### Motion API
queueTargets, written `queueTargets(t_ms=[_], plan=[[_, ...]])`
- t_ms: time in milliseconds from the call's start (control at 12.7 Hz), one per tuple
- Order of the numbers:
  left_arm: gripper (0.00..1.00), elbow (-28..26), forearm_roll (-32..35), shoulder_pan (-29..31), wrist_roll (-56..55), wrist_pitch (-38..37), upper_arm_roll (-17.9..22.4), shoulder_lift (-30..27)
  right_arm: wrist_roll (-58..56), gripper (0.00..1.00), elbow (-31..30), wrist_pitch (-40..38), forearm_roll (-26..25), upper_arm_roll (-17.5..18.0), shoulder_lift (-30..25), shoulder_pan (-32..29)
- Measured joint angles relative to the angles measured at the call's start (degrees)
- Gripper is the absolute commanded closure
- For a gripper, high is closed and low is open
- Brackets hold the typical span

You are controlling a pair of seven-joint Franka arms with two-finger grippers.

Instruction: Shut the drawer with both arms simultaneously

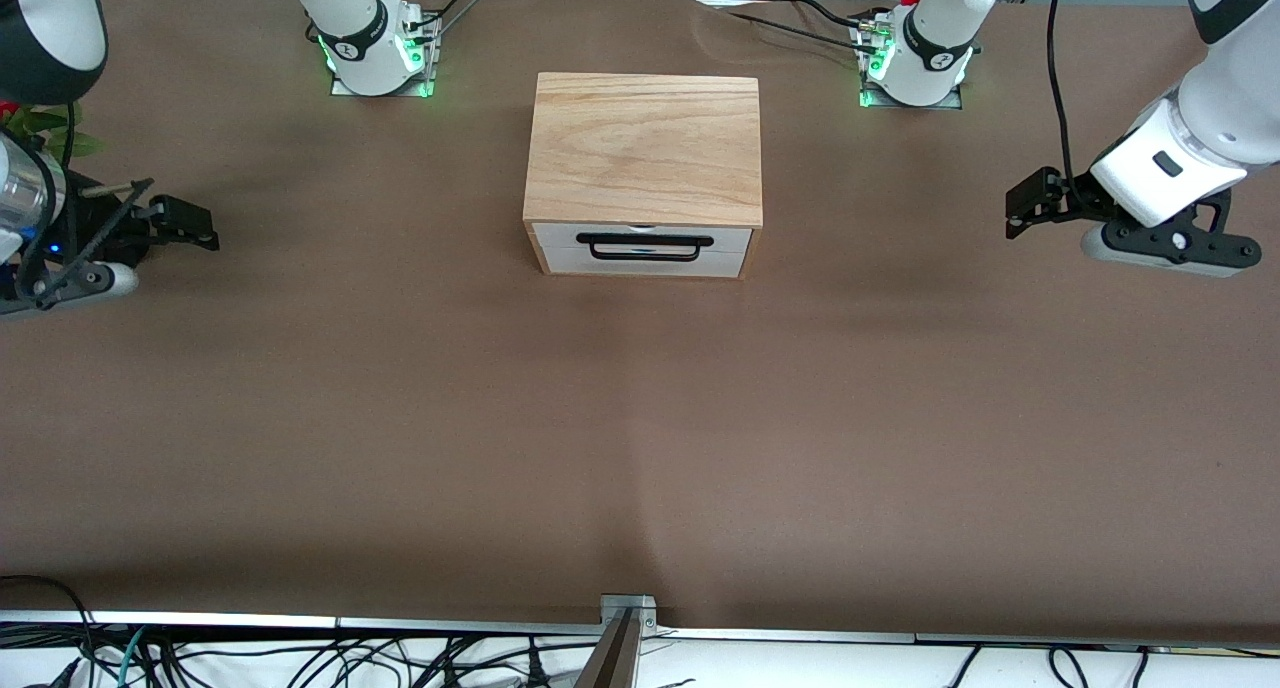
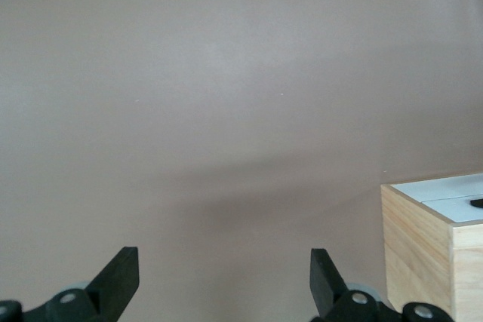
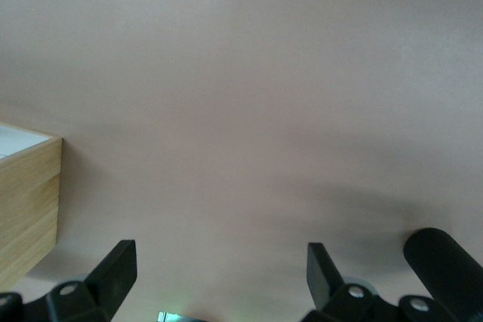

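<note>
Left wrist view shows the left tool (image 2: 225, 280) with its two black fingers spread wide and nothing between them, hanging over bare brown surface (image 2: 226, 96) with a corner of the oak casing (image 2: 419, 250) off to one side. The right tool (image 3: 221, 277) is just the same in its own wrist view: released, empty, over bare surface. From the front camera each sits out at its own arm's end, well apart from the casing in the middle. The drawer (image 1: 640, 247) looks already home to me, its white front panel flush with the casing's frame and the black wire handle (image 1: 645, 246) untouched. I'd judge the closing done, with both arms clear of it and nothing left but to wait.
</note>
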Motion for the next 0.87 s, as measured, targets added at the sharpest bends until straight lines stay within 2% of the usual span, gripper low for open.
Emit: queueTargets(t_ms=[552,867], plan=[[0.0,0.0,0.61,-0.63,0.01,0.97,-0.21,0.04,3.67,0.0,-2.58,0.3,-2.38,3.64,-2.23,0.8],[0.0,0.01,0.61,-0.63,0.01,0.97,-0.14,0.06,3.93,0.0,-2.61,1.32,-2.57,3.83,-2.23,1.01]])
